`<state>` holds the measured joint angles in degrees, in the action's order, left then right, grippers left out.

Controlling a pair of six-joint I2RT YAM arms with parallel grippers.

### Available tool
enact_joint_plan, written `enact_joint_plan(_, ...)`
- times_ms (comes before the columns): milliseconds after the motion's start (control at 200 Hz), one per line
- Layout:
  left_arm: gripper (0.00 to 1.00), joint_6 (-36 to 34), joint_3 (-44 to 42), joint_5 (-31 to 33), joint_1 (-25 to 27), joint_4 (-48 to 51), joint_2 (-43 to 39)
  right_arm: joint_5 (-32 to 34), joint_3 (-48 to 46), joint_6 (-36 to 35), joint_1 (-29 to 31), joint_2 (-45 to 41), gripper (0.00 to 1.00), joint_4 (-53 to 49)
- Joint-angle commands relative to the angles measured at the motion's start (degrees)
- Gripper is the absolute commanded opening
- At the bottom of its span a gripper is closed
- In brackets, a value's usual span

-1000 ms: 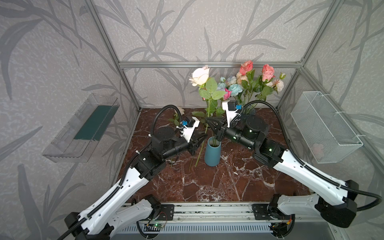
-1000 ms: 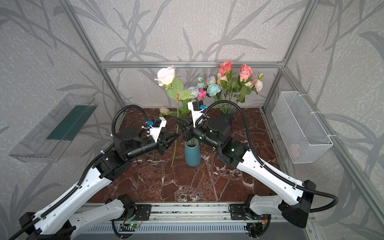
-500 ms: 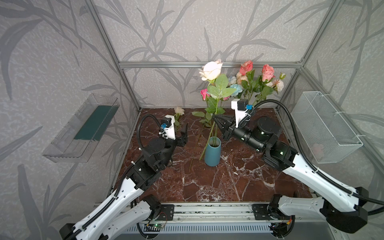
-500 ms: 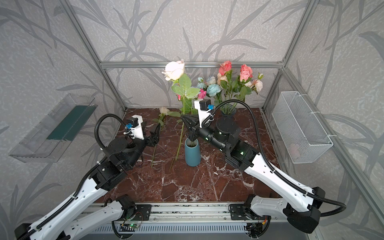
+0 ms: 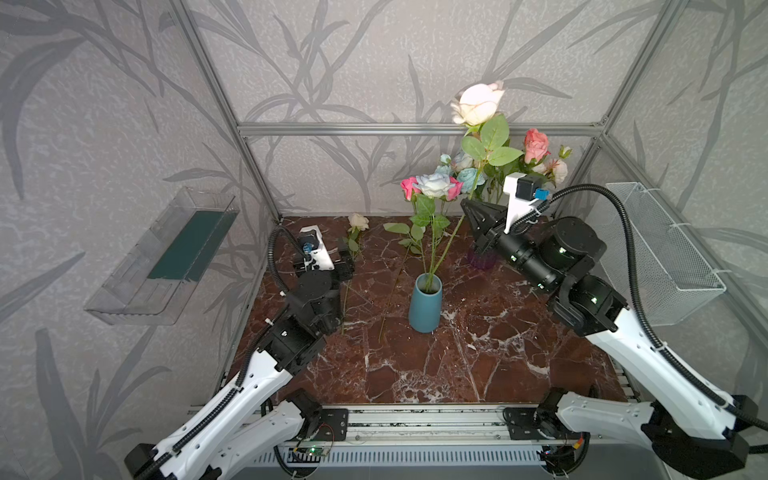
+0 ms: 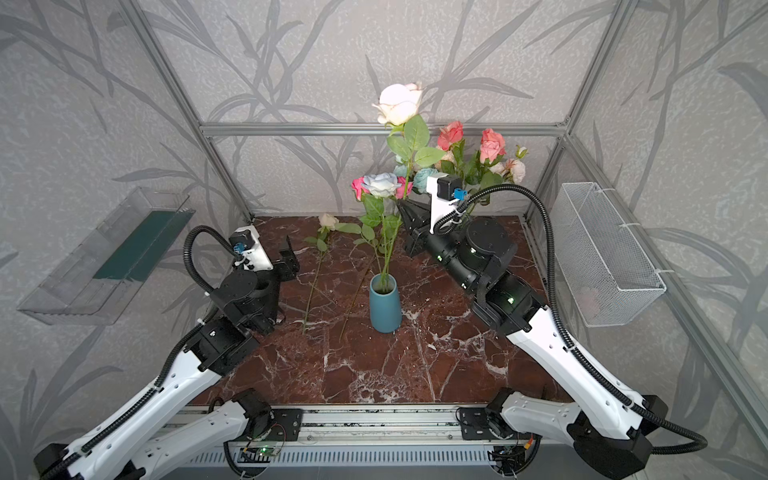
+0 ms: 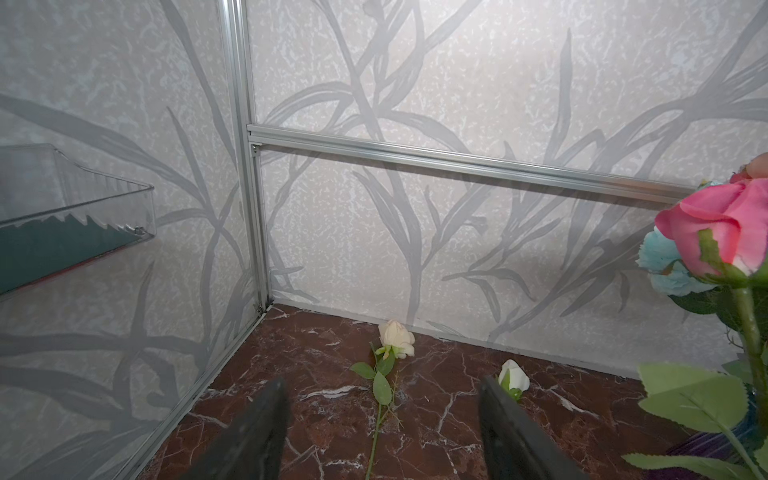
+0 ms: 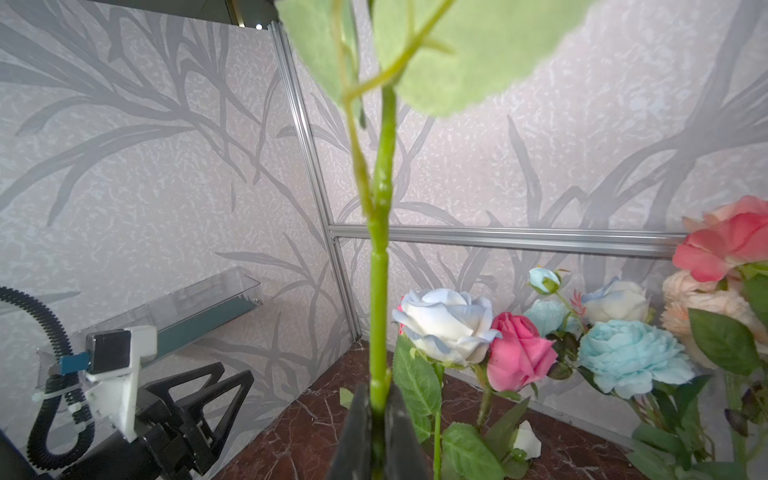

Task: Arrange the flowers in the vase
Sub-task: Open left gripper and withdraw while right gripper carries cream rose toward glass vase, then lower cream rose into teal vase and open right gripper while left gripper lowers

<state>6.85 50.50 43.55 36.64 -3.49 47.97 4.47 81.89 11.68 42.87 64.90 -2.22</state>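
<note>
Left hand is backing off to its own side, jaws spread and empty, now facing a cream bud lying on the worktop. Right hand alone is clamping the tall cream rose mid-stem and swinging it upright. Blush-cream head, broad leaves, thin stem seemingly entering the blue vase beside a pale blue rose. Handover looking done, lowering remaining.

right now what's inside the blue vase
Stems of the pale blue rose and pink roses enter the blue vase. Its opaque wall hides their lower ends and anything else.
</note>
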Motion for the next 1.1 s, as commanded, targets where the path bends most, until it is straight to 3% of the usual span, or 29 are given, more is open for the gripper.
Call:
enact_joint_plan(0, 0.73, 1.6, 0.4, 1.1, -0.4, -0.4, -0.5, -0.6, 2.2, -0.4, -1.8, -0.1, 0.02, -0.6)
enact_joint_plan(190, 0.73, 2.1, 0.5, 0.3, -0.7, 0.1, -0.3, -2.4, 0.7, 1.9, -4.0, 0.5, 0.02, -1.6)
enact_joint_plan(405, 0.73, 2.4, 1.0, -0.6, -1.0, 0.9, 0.8, -3.6, -7.1, 5.1, -4.0, 1.1, 0.03, 0.3)
enact_joint_plan(665, 0.73, 3.0, 2.0, -1.4, -1.2, 2.7, 2.0, -4.5, -18.9, 9.7, -4.0, 0.0, 0.18, 5.2)
enact_joint_plan(1095, 0.74, 3.8, 2.6, -2.4, -2.0, 3.9, 4.4, -8.1, -21.5, 11.0, -3.9, -4.7, 0.34, -0.2)
